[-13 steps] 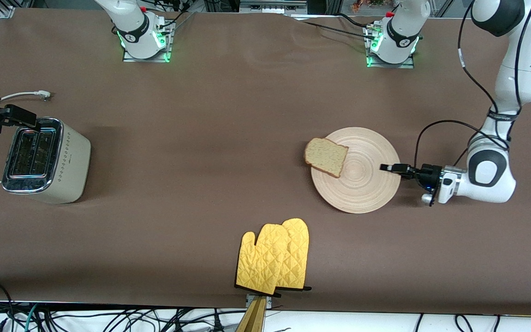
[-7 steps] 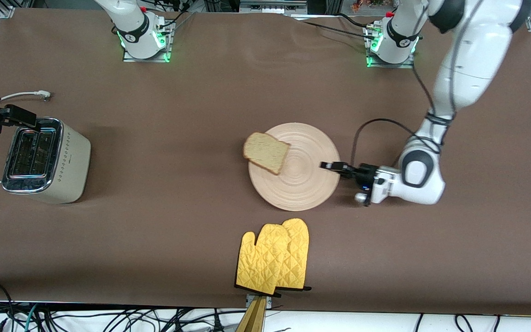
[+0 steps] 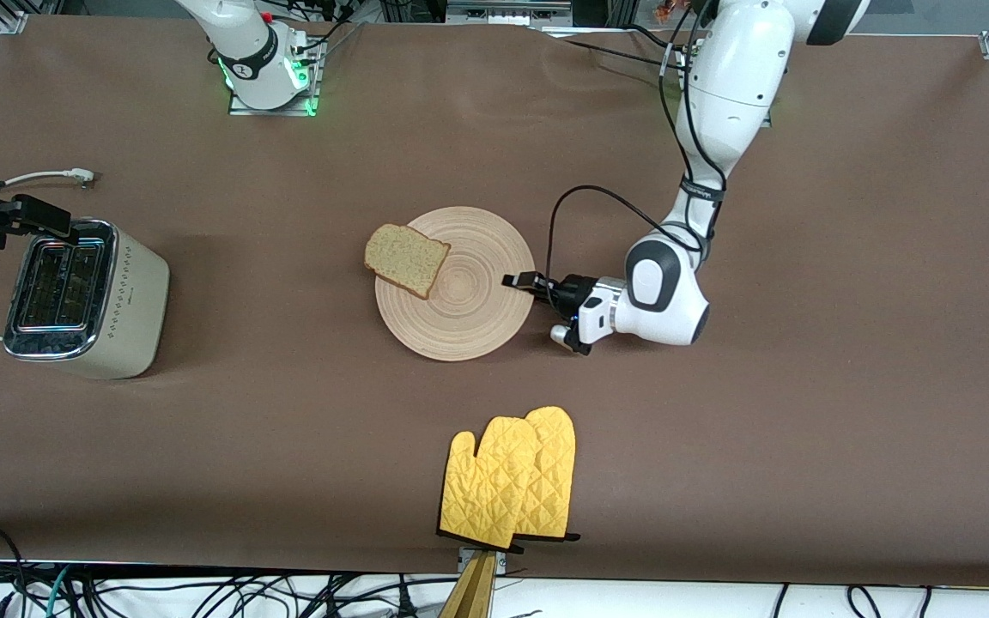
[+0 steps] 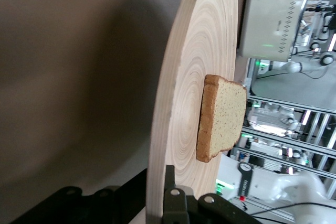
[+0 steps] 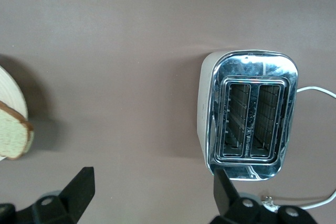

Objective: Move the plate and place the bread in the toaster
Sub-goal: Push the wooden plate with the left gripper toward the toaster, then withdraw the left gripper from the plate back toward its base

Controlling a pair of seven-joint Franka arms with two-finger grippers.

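The round wooden plate (image 3: 469, 322) is near the table's middle. The bread (image 3: 406, 259) lies on it and overhangs the rim on the toaster's side. My left gripper (image 3: 522, 281) is shut on the plate's rim at the side toward the left arm's end. In the left wrist view the fingers (image 4: 176, 203) clamp the plate (image 4: 194, 77), with the bread (image 4: 223, 116) and the toaster (image 4: 273, 19) past it. The toaster (image 3: 82, 296) stands at the right arm's end. My right gripper (image 3: 39, 219) waits open over the toaster's end. The right wrist view shows this gripper (image 5: 152, 187), the toaster (image 5: 252, 114), the bread (image 5: 13, 132) and the plate (image 5: 10, 95).
A pair of yellow oven mitts (image 3: 512, 476) lies near the table's front edge, nearer to the front camera than the plate. The toaster's white cord (image 3: 48, 176) runs out on the table, farther from the front camera than the toaster.
My left gripper has carried the plate, with the bread on it, from the left arm's end toward the toaster. The right arm has not moved.
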